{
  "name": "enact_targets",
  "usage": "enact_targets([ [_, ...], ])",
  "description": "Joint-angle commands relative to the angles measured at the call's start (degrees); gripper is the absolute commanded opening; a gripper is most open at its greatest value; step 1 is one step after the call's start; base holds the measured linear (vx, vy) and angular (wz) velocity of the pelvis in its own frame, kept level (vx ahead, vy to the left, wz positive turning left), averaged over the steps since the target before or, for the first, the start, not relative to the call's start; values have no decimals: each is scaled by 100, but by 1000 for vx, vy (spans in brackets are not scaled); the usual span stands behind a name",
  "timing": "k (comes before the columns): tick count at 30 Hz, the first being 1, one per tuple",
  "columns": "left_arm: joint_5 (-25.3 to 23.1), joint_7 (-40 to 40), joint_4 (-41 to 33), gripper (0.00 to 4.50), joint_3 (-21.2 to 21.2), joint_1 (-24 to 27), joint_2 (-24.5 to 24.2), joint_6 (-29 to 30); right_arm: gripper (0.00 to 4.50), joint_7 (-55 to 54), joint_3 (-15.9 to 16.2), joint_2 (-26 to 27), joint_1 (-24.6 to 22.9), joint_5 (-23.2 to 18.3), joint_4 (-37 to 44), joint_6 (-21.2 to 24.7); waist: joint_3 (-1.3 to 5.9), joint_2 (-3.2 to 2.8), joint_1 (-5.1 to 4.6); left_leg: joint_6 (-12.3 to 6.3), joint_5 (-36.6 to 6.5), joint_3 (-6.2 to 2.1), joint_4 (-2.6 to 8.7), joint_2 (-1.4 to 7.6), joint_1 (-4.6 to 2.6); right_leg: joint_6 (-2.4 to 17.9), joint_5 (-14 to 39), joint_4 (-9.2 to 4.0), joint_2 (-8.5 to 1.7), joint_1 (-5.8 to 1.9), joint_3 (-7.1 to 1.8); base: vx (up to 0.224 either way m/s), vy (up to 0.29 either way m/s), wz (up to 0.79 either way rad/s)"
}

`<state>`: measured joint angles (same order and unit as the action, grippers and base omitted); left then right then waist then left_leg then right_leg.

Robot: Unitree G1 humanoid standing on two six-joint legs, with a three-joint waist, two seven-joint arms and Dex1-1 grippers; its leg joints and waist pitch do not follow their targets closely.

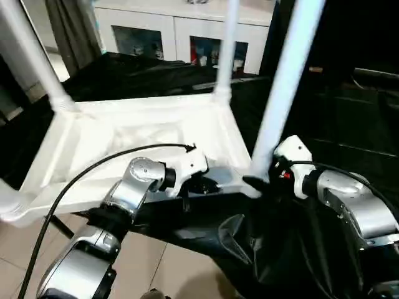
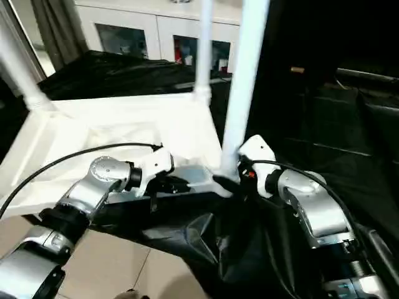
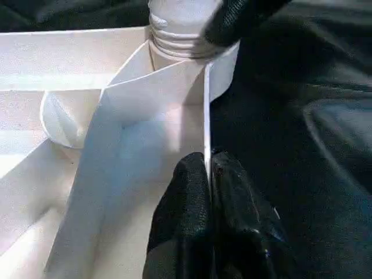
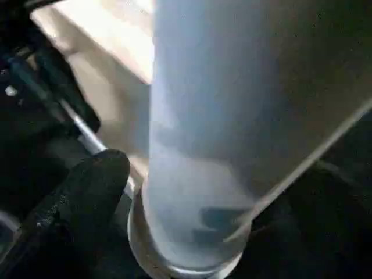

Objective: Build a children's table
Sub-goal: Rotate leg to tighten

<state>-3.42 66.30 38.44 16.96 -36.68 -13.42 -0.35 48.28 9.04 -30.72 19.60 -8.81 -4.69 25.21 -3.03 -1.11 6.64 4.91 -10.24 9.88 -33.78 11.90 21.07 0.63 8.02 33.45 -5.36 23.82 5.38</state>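
The left tool (image 3: 207,174) is pinching the thin upright rim of the tabletop (image 1: 143,134), its two black fingers closed flat against either side of that wall, just short of the near right corner socket (image 3: 192,75). The right tool (image 1: 257,182) is sitting at the foot of the near leg (image 1: 283,81); one black finger (image 4: 87,186) is lying beside the tube where it enters the socket, and the tool is standing open, not gripping the leg. The tabletop is lying upside down with its ribbed underside facing up, its long axis running across the robot's front from left to right, resting on a table (image 1: 349,124) draped in black cloth. All four white legs are standing in the corner sockets and pointing upward: the near right one is leaning slightly to the right as it rises, the far right leg (image 1: 227,43) is standing almost straight, the far left leg (image 1: 28,53) is slanting up and to the left, and the near left leg (image 1: 7,202) is showing at the picture's edge. Inside the near right socket, the leg's threaded end (image 3: 177,35) is sitting with its ridges exposed above the collar. Beyond the table a white cabinet (image 1: 181,31) with glass doors is standing against the wall.
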Motion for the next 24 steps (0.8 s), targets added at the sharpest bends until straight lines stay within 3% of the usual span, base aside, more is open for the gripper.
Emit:
enact_targets([
  [1,389,167,-420,0,-55,-100,83,-105,447,130,104,-71,-54,-2,104,101,386,90,-18,-328,-1377,4,400,114,-51,912,2103,-416,-299,-351,-242,0,0,0],
  [7,429,214,-663,0,-63,3,37,38,431,159,84,24,-13,-61,101,211,394,86,-32,-302,-1290,1,392,103,-39,816,2173,-433,-295,-330,-238,0,0,0],
  [9,420,224,-723,0,-76,33,33,75,396,164,68,34,-8,-116,135,266,399,87,-38,-313,-1226,0,390,103,-29,838,2046,-417,-290,-336,-240,0,0,0],
  [15,410,226,-821,0,-81,74,16,158,347,221,82,28,-39,-159,182,316,411,84,-41,-358,-1098,7,374,102,-24,963,1707,-374,-285,-348,-246,0,0,0],
  [24,395,234,-912,0,-57,117,-14,238,276,214,33,88,-78,-230,188,345,397,88,-46,-318,-1221,2,391,108,-35,899,1956,-400,-288,-342,-243,0,0,0],
])
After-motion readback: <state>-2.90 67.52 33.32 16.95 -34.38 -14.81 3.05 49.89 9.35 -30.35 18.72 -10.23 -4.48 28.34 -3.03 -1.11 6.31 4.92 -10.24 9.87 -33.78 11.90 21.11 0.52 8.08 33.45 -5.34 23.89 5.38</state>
